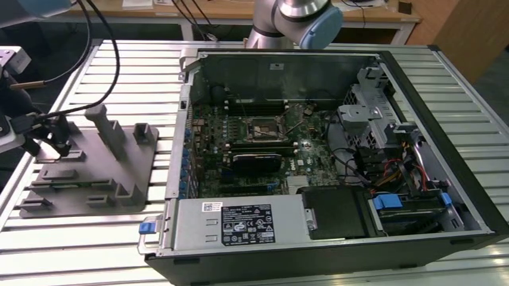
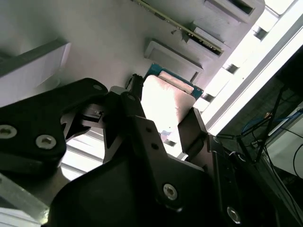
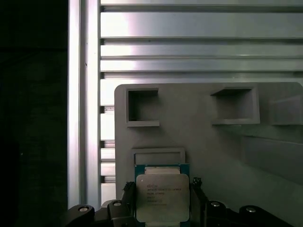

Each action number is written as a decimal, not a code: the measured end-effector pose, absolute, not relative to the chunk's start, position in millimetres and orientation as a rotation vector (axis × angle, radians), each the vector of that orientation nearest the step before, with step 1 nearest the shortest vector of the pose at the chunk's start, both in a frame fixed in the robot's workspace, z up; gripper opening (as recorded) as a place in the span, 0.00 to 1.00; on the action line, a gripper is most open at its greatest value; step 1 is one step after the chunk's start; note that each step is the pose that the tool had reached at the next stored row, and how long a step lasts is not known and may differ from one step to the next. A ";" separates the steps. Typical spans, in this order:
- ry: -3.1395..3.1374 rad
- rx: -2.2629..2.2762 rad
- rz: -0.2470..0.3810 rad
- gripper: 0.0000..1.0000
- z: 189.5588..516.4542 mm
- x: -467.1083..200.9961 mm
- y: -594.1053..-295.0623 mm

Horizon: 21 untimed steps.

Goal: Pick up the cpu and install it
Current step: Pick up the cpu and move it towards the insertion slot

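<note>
Pick step. Black two-finger gripper (image 3: 162, 185) is narrow and looks clamped on two edges of the small silvery-grey square cpu (image 3: 162, 201), at the grey plastic fixture tray (image 3: 203, 142). Resting or lifted, can't tell. Dark square socket (image 1: 263, 128) on the green motherboard (image 1: 238, 179) is well apart. Lift needs a level hold.

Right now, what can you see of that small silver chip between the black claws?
The cpu is a thin square chip: a silvery-grey metal lid with faint print, edged by a green-blue rim. It faces the first wrist view flat-on, over the grey fixture tray. The gripper is shut on it, black fingers against two opposite edges.
</note>
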State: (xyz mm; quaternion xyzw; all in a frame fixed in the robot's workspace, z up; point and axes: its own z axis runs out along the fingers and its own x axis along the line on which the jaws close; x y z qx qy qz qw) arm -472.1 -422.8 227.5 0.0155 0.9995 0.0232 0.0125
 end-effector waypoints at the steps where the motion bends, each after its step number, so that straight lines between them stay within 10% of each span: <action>1: 3.115 0.048 0.072 0.55 229.3 -472.1 -422.8; 21: 3.115 0.048 0.072 0.55 277.5 -472.0 -422.6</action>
